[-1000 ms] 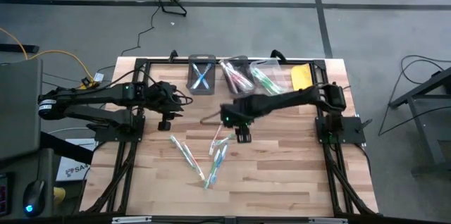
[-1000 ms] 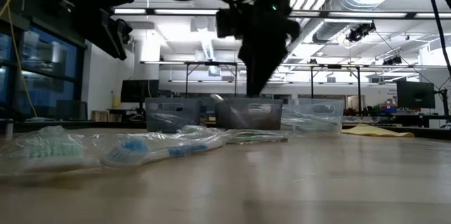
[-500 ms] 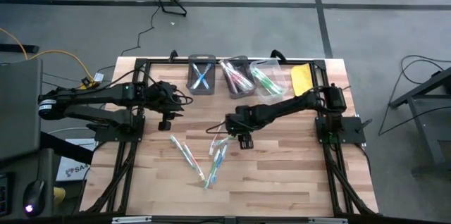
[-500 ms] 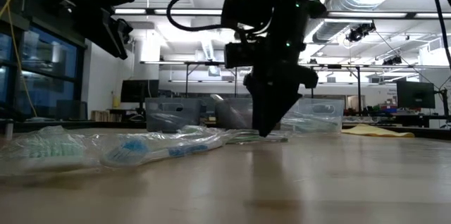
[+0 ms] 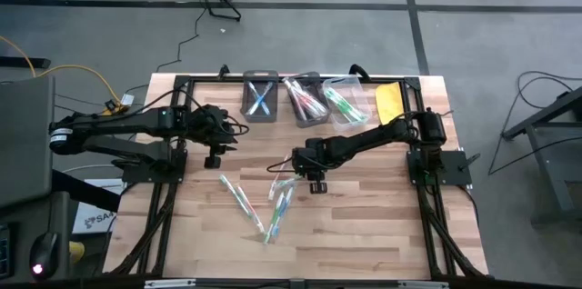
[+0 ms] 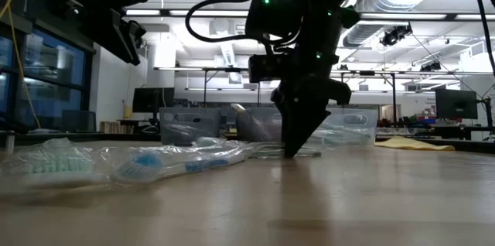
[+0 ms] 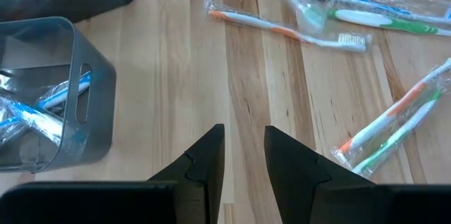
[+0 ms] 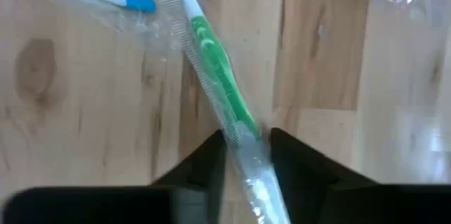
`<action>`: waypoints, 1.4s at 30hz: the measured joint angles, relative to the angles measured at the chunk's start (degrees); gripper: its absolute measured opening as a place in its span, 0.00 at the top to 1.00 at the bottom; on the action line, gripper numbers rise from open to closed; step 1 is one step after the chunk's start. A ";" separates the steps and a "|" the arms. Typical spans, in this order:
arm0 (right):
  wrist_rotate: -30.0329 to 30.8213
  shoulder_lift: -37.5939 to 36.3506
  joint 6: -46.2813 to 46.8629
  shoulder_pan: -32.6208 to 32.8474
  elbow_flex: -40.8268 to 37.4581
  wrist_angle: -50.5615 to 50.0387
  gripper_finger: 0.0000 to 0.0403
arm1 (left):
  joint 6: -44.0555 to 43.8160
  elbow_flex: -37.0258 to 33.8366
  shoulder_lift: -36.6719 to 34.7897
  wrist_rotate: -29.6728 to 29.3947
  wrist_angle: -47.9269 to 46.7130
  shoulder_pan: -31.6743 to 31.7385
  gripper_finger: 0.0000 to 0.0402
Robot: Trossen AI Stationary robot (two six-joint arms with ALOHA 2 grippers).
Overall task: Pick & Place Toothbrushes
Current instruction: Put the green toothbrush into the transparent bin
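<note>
Right gripper [image 5: 301, 178] down at mid-table, fingers closing around a green-handled wrapped toothbrush [image 8: 215, 69] (edge of the loose scatter), left gripper [image 5: 212, 151] waiting near the left rail, fingers slightly apart, holding nothing, bare wooden table [image 5: 382, 225] in front, bins [image 5: 260, 95] along the far edge.

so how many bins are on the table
3, in a row along the table's far edge: the left bin with blue brushes, the middle bin with reddish ones, the right bin with green ones. Nothing seems to hide a fourth.
</note>
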 joint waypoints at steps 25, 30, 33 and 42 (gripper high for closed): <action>24.58 -22.87 23.59 -8.70 0.02 -23.61 1.00 | 0.15 0.00 0.00 0.00 0.13 0.00 0.76; 23.96 -21.51 22.12 -17.66 0.04 -21.69 0.99 | 0.13 0.00 0.00 0.00 0.14 0.00 0.76; 21.04 -19.26 21.12 -22.65 -0.02 -21.03 0.99 | 0.13 0.00 0.00 0.05 0.00 -0.02 0.76; 14.89 -15.93 18.03 -30.07 0.00 -20.44 0.99 | 0.13 0.00 0.00 0.52 0.00 0.00 0.76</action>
